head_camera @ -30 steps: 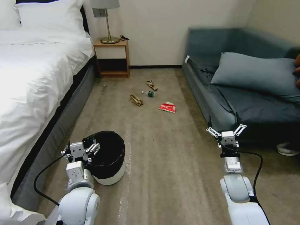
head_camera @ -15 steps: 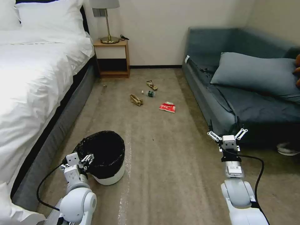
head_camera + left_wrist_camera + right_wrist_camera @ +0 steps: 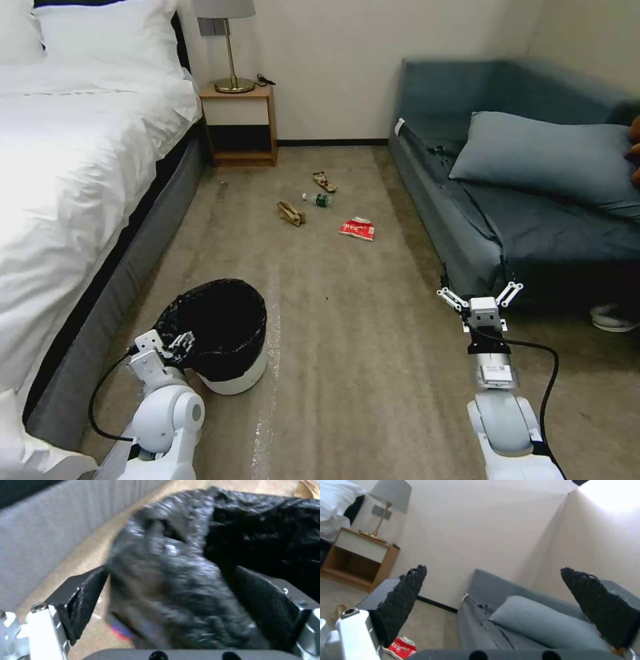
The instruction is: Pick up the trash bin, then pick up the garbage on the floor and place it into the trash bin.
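Beige carpet [image 3: 347,347] runs between a white bed [image 3: 73,173] and a blue sofa [image 3: 533,193]. Directly ahead of the left gripper [image 3: 165,343], the trash bin [image 3: 227,340] stands on the floor, its black-bagged rim between that gripper's spread fingers [image 3: 83,600]. The right gripper [image 3: 480,297] hangs open beside the sofa, with the garbage [image 3: 320,207] well beyond both: red packet [image 3: 357,229], brown bag [image 3: 291,213], bottle [image 3: 319,199], wrapper [image 3: 324,181].

1. The trash bin [image 3: 230,337] stands on the floor [image 3: 353,347] beside the bed [image 3: 73,180].
2. The left hand [image 3: 167,343] sits at the bin's near rim.
3. The right hand [image 3: 480,297], fingers spread, hovers near the sofa [image 3: 533,220].
4. The garbage [image 3: 323,207] lies well beyond.
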{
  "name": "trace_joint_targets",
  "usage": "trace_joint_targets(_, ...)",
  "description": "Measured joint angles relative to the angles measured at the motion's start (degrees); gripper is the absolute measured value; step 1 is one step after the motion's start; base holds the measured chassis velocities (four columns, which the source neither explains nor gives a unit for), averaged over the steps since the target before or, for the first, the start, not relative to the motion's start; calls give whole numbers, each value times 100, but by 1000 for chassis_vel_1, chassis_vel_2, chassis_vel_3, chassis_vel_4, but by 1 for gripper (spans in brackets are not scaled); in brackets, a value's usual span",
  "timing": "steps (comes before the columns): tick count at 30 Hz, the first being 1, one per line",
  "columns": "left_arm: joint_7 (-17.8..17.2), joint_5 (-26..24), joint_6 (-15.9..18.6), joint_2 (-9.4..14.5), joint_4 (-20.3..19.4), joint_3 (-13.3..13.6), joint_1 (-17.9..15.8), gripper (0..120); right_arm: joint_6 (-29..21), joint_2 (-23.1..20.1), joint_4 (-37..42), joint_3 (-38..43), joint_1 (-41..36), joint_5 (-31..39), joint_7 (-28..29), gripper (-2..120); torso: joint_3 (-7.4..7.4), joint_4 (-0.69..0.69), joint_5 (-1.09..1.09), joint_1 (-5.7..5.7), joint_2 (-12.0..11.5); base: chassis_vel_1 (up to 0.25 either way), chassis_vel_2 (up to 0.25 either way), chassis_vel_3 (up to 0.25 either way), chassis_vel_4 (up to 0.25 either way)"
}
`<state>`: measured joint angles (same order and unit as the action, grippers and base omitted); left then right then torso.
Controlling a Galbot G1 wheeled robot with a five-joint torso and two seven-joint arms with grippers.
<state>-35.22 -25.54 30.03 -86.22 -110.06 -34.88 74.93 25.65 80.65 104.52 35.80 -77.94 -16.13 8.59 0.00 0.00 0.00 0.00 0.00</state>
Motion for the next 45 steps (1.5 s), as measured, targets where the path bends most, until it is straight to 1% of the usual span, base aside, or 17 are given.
trace_joint_targets(2,-94,-199,198,12,98,37,-203,100,55,0,28,-4,-10,0,-45,100,0,-1,0,0,0,0,0,0,0)
trace_joint_targets(7,-179,-299,316,10,278,76,-370,99,141,22,36,-27,-37,-2,-115,100,0,-1,0,0,0,0,0,0,0)
trace_joint_targets(14,-191,-288,328,1,590,66,-403,95,202,40,35,-54,-67,-12,-156,100,0,0,0,0,0,0,0,0,0)
trace_joint_targets(16,-189,-257,253,24,761,28,-440,88,207,35,35,-55,-62,-10,-165,100,-1,1,7,-1,0,0,0,0,0)
trace_joint_targets(19,-188,-250,239,31,805,23,-451,83,207,33,34,-55,-55,-9,-165,100,-1,1,9,-1,1,0,0,0,0)
trace_joint_targets(21,-154,-205,184,38,918,14,-478,69,217,29,21,-52,-36,0,-171,100,-2,3,8,-1,1,0,0,0,0)
trace_joint_targets(22,-154,-205,184,38,918,14,-478,69,217,29,21,-52,-36,0,-171,100,-2,3,8,-1,1,0,0,0,0)
trace_joint_targets(24,-118,-175,160,38,935,17,-480,58,233,32,10,-52,-35,5,-171,100,-1,2,6,-1,1,0,0,0,0)
trace_joint_targets(25,-118,-175,160,38,935,17,-480,58,233,32,10,-52,-35,5,-171,100,-1,2,6,-1,1,0,0,0,0)
trace_joint_targets(27,-97,-159,144,33,933,29,-466,47,246,36,10,-51,-38,13,-172,100,-1,1,4,0,1,0,0,0,0)
trace_joint_targets(28,-97,-159,144,33,933,29,-466,47,246,36,10,-51,-38,13,-172,100,-1,1,4,0,1,0,0,0,0)
trace_joint_targets(30,-82,-150,137,31,903,36,-422,34,250,40,16,-49,-45,20,-172,100,-1,2,3,-1,1,0,0,0,0)
trace_joint_targets(31,-82,-150,137,31,903,36,-422,34,250,40,16,-49,-45,20,-172,100,-1,2,3,-1,1,0,0,0,0)
trace_joint_targets(34,-32,-129,111,32,865,49,-378,23,251,42,49,-48,-61,18,-165,100,-1,0,2,-1,1,0,0,0,0)
trace_joint_targets(40,43,-76,67,39,814,50,-311,15,104,26,158,-100,-112,97,-23,100,0,-1,0,-1,1,0,0,0,0)
trace_joint_targets(42,88,-48,36,46,758,50,-242,8,132,23,161,-134,-100,280,-28,100,-1,-2,-1,-1,0,0,0,0,0)
trace_joint_targets(45,103,-30,19,46,723,51,-200,8,178,27,130,-170,-66,613,-76,100,0,0,-1,-1,0,0,0,0,0)
